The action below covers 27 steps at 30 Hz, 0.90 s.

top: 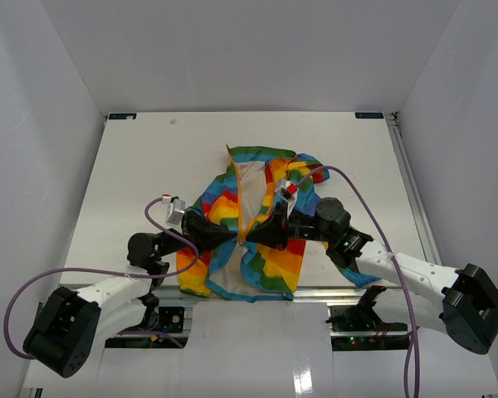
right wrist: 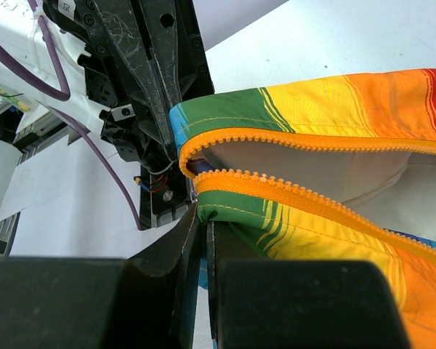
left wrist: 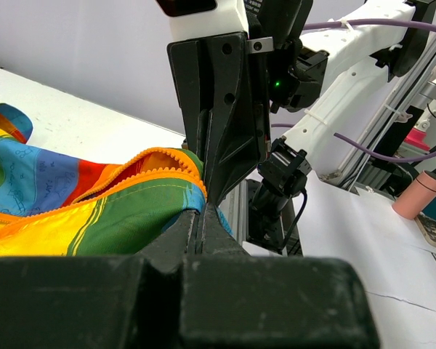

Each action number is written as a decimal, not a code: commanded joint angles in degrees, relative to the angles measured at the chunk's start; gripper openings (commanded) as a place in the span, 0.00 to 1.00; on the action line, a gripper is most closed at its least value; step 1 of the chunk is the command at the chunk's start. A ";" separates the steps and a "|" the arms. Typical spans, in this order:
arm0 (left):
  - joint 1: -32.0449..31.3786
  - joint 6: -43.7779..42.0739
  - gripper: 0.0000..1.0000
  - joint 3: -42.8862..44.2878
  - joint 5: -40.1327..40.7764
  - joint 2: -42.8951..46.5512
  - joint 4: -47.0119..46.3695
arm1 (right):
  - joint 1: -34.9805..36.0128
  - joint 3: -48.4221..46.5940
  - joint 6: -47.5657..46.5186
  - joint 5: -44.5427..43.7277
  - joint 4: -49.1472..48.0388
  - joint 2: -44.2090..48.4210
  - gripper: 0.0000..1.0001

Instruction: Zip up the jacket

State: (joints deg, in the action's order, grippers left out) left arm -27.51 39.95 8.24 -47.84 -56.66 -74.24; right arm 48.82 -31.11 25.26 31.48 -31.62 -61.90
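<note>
The jacket [top: 278, 261] lies open, lining up, on the white surface [top: 141, 157] near its front edge. The left tool [top: 239, 239] and right tool [top: 256, 236] meet at the lower hem. Each is clamped on a fabric corner beside the orange zipper [right wrist: 312, 139]. The slider can just be made out. In the top view, both arms hide the zipper's lower ends.

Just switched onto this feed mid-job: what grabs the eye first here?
The rainbow-striped jacket lies open near the table's front edge, cream lining showing. Over its lower front the left gripper and right gripper meet, each shut on fabric at the bottom of the unzipped orange zipper.
</note>
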 commanded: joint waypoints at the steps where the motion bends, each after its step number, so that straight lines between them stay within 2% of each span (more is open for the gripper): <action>1: -0.18 0.22 0.00 1.88 -1.60 -0.21 -2.00 | 0.05 -1.24 -0.25 -0.85 -3.98 1.76 0.08; 16: -0.18 2.53 0.00 1.99 -3.18 -1.72 -4.69 | 0.05 0.65 -1.33 -0.88 -6.72 4.95 0.08; 27: -0.18 4.66 0.00 3.37 -4.98 -4.51 -5.84 | 0.10 0.56 -2.14 3.40 -8.02 3.84 0.08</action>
State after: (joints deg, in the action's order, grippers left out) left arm -27.51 44.14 10.10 -50.53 -61.08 -76.75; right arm 48.82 -29.61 24.43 32.60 -32.93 -58.43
